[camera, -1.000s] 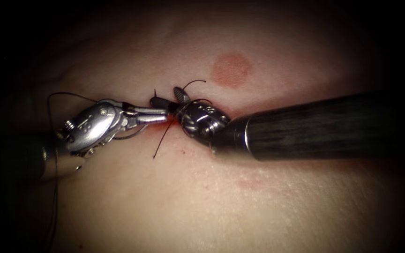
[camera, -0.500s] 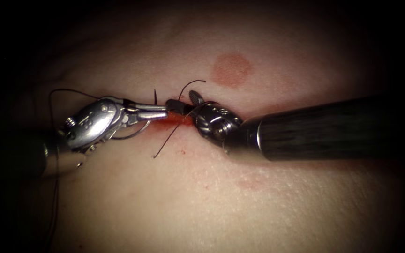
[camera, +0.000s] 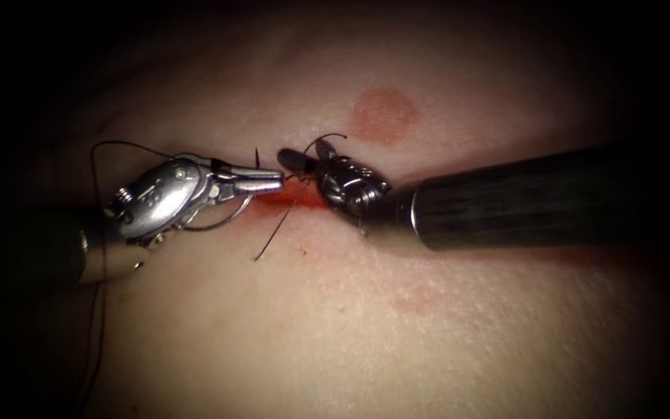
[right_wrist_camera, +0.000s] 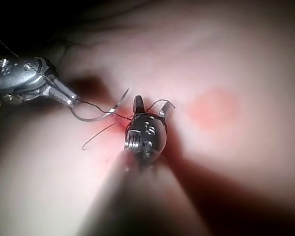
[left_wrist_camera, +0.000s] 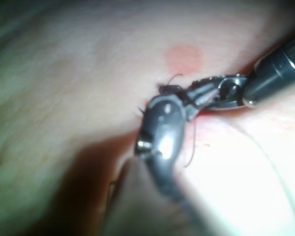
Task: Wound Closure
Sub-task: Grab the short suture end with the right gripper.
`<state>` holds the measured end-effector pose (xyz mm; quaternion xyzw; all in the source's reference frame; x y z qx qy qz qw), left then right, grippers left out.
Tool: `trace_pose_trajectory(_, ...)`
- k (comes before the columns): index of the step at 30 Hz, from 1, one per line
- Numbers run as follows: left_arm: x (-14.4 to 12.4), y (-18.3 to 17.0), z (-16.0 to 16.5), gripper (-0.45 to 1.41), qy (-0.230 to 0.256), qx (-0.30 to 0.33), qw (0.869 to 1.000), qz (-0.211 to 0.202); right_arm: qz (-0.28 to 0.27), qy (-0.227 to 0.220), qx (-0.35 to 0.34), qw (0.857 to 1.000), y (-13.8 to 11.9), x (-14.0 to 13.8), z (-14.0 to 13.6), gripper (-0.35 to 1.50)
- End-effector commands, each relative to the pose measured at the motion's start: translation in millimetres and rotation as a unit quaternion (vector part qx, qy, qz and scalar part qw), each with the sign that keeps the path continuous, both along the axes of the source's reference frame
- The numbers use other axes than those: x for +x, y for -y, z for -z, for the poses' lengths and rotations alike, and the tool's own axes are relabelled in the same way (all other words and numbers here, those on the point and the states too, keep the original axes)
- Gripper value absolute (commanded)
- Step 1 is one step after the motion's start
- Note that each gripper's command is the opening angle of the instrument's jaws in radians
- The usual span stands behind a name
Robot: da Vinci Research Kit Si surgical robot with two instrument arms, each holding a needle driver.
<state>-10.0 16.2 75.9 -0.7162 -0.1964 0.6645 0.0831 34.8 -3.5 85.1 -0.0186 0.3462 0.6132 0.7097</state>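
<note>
Left pincer (camera: 269, 184), jaws together on the thread; needle curves back beneath it, clear of tissue (camera: 335, 326). Right pincer (camera: 298, 161), parted, empty, just opposite across the cut (camera: 292, 200), nearer the thread's short end.

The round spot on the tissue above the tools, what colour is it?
Pinkish red. The round spot on the pale tissue shows best in the endoscope view.

A round reddish mark (camera: 382, 114) on the skin surface, right of the cut, well apart
</note>
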Motion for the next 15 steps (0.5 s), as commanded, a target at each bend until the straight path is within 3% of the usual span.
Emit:
trace_pose_trajectory(1, -0.5, 0.2, -0.7, -0.35, 0.001, 0.000, 1.000, -0.001, -0.003, 0.000, 0.001, 1.000, 0.3, 0.7, -0.9, 1.32)
trace_pose_trajectory(7, -0.4, 0.3, -0.7, -0.35, 0.003, 0.000, 1.000, -0.003, -0.009, -0.002, 0.003, 1.000, 0.4, 1.1, -1.0, 1.27)
trace_pose_trajectory(15, -0.4, 0.5, -0.9, -0.35, 0.002, 0.004, 1.000, -0.003, -0.007, -0.016, 0.011, 1.000, 0.4, 1.1, -1.0, 0.91)
